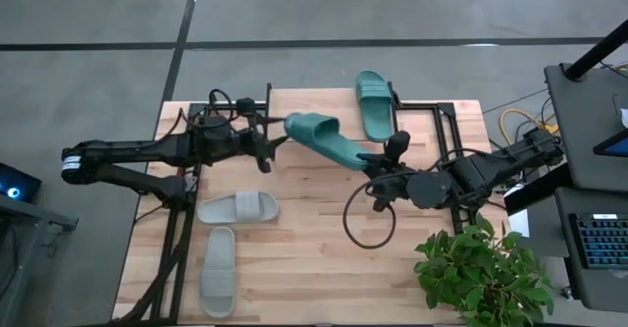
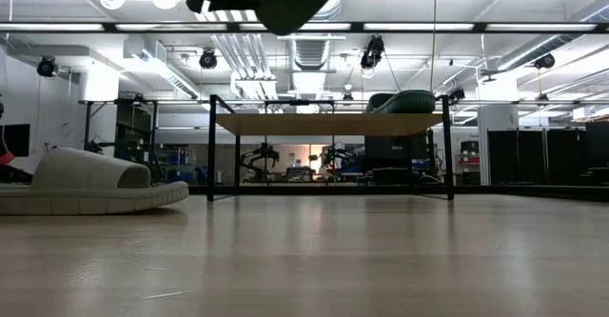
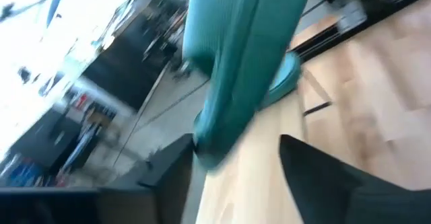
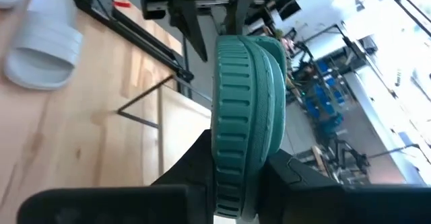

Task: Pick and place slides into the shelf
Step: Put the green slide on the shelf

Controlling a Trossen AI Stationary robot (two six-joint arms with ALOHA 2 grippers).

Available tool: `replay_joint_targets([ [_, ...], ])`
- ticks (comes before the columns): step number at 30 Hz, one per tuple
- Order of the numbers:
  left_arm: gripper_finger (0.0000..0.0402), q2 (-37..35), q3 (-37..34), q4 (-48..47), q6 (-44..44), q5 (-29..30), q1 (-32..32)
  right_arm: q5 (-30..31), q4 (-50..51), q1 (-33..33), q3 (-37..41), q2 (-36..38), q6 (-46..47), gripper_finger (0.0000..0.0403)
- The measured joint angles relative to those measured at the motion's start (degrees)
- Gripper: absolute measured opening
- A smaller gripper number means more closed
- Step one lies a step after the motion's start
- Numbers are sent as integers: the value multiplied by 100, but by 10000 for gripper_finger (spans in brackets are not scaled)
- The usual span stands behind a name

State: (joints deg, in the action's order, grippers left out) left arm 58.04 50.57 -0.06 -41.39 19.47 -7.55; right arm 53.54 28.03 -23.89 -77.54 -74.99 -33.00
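Observation:
One teal slide (image 1: 329,138) hangs in the air over the table just in front of the shelf (image 1: 422,121), and my right gripper (image 1: 376,160) is shut on its heel end. My left gripper (image 1: 278,142) is open at the slide's strap end; in the left wrist view that end (image 3: 215,136) stands between its fingers, and I cannot tell whether they touch. The second teal slide (image 1: 373,101) lies flat on the shelf's top (image 2: 328,124). Two light grey slides (image 1: 238,207) (image 1: 218,270) rest on their soles on the table's near left part. My right gripper (image 4: 239,183) pinches the teal slide's heel end (image 4: 242,150) between its two fingers, coming roughly level from the table's right side and lying along the slide. The slide is lifted clear of the table and reaches away from the fingers toward the left arm.
A potted plant (image 1: 481,268) stands at the table's near right corner, and a black cable loop (image 1: 368,214) lies near the right arm. The shelf's black legs (image 2: 211,146) stand along the far edge. One grey slide (image 2: 86,179) shows at the low view's left.

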Motion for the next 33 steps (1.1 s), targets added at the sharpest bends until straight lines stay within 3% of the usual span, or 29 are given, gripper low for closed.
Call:
replay_joint_targets([
  [3,248,-66,-12,-57,82,212,-7,265,-11,-3,0,-19,65,53],
  [7,275,-228,-11,-71,536,215,0,525,-31,-3,0,-19,303,53],
  [11,280,-490,-26,-92,1349,190,-2,652,-30,-3,1,-19,514,53],
  [16,281,-771,-34,-192,2908,132,12,1496,-36,8,98,-52,664,53],
  [21,281,-921,-150,-193,4020,-641,22,1828,-77,41,105,-325,783,53],
  [25,281,-913,-266,-191,4449,-1014,61,1900,-93,103,88,-651,900,53],
  [30,281,-987,-570,-140,4557,-1021,98,2909,-140,121,39,-969,1052,53],
  [33,281,-1077,-806,-93,4564,-1021,98,2950,-167,161,39,-1089,1154,53],
])
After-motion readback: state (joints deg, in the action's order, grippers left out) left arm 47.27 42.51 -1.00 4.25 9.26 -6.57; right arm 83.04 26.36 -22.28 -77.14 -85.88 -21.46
